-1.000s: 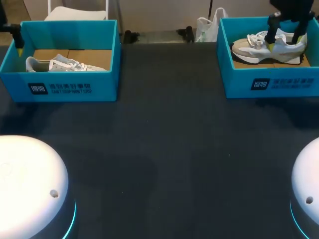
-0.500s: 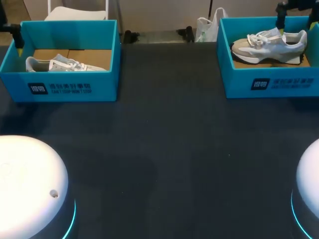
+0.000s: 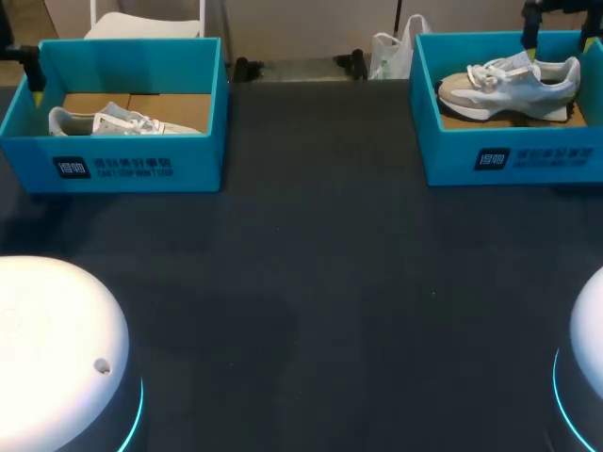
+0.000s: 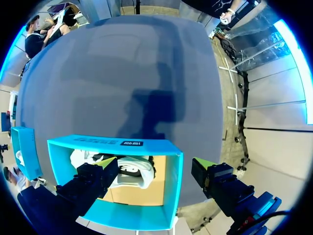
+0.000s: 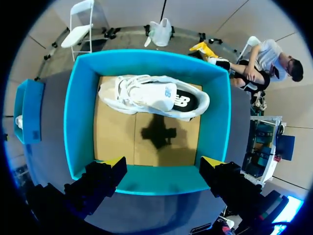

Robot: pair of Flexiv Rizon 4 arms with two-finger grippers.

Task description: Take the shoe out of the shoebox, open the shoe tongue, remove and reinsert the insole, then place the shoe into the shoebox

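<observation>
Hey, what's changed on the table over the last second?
The right gripper, already clear of the right shoe a second ago, has shifted over and hangs open above the right shoebox. That shoe stayed lying inside. The left shoebox, the left shoe and the left gripper did not move.

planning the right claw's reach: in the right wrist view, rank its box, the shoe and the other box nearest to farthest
1. Its box: near wall just under the right claw.
2. Shoe: ahead, by the far wall.
3. Other box: off to the side, across the table.
</observation>
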